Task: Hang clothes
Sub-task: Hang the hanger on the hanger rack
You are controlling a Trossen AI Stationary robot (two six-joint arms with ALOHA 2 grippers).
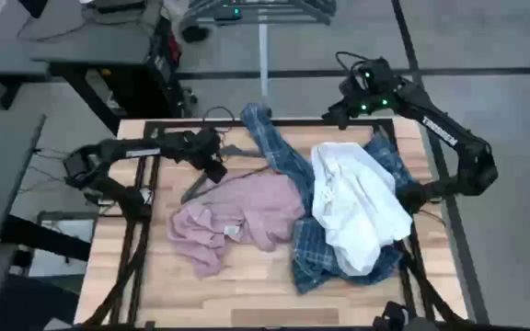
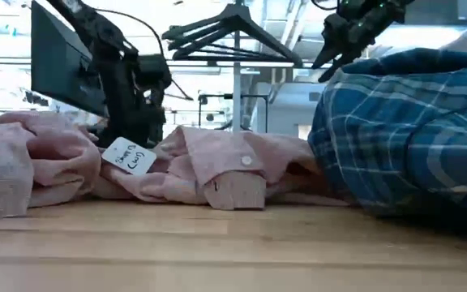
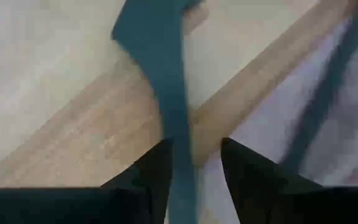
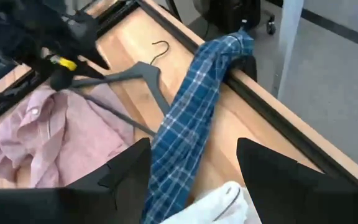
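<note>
High view: the pink shirt lies crumpled at the counter's centre-left, the plaid shirt sprawls toward 3 o'clock, and the white shirt lies bunched atop it. Left pincer is part open around a dark hanger; right pincer, at 1 o'clock, has its fingers apart.

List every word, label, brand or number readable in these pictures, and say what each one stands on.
"TROSSEN": white lettering on the right arm, small and only partly legible in the high view.
Handwritten marks on the white tag lying on the pink shirt: too blurred to read.
Small label on the pink shirt in the high view: too small to read.
Nothing else legible.
</note>
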